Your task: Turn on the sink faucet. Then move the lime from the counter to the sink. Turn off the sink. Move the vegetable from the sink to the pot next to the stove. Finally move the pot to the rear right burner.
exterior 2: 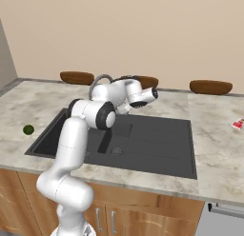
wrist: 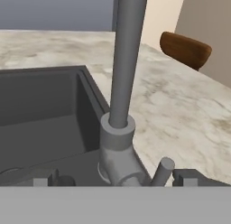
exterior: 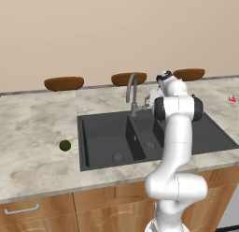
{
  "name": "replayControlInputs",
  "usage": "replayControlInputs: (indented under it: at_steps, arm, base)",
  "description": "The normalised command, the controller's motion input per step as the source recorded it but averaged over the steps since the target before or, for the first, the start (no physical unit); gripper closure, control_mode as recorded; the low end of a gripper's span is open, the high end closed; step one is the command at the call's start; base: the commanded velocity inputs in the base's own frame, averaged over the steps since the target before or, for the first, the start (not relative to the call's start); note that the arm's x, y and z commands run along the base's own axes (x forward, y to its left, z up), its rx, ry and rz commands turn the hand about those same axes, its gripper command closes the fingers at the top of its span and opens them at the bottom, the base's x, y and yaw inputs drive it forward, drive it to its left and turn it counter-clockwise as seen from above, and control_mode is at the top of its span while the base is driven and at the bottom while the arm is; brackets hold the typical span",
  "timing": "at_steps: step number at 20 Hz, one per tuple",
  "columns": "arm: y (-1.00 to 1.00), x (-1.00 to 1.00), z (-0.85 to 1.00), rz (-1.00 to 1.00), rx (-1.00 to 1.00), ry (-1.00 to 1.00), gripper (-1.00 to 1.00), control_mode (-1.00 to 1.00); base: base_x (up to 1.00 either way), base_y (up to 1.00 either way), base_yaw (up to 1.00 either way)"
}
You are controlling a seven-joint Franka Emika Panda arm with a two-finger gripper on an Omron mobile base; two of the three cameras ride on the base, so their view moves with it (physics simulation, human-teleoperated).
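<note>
The grey sink faucet [wrist: 122,65] rises right in front of my hand, with its small side lever [wrist: 162,170] low at its base. My gripper [wrist: 118,180] is open, its two fingertips [wrist: 186,178] standing on either side of the faucet base and the lever, close to them. The faucet [exterior: 132,93] stands behind the dark double-basin sink [exterior: 105,133]. I see no water at the spout. The lime [exterior: 65,145], a small dark green ball, lies on the marbled counter [exterior: 32,133] left of the sink; in the right base view the lime [exterior 2: 28,130] is at the far left. The pot and the stove are out of view.
Three brown oval stool seats line the far side of the counter by the wall. A small red and white item [exterior 2: 238,124] lies on the counter right of the sink. Wooden cabinet fronts [exterior: 37,212] run below.
</note>
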Motion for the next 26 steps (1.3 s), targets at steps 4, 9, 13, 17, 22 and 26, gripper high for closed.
replayControlInputs:
  at_steps: [4, 9, 13, 17, 22, 26]
  arm:
    - [0.15, 0.05, -0.07, 0.00, 0.00, 0.00, -1.00, -1.00]
    - [0.14, 0.08, -0.06, 0.00, 0.00, 0.00, -1.00, -1.00]
    - [0.15, 0.10, -0.04, 0.00, 0.00, 0.00, -1.00, -1.00]
    - [0.17, 0.04, -0.02, 0.00, 0.00, 0.00, -1.00, -1.00]
    - [0.12, 0.01, -0.03, 0.00, 0.00, 0.00, 1.00, -1.00]
    - [0.03, 0.03, -0.04, 0.00, 0.00, 0.00, 1.00, -1.00]
  base:
    - [0.00, 0.00, 0.00]
    - [0.00, 0.00, 0.00]
    - [0.00, 0.00, 0.00]
    - [0.00, 0.00, 0.00]
    - [0.00, 0.00, 0.00]
    - [0.00, 0.00, 0.00]
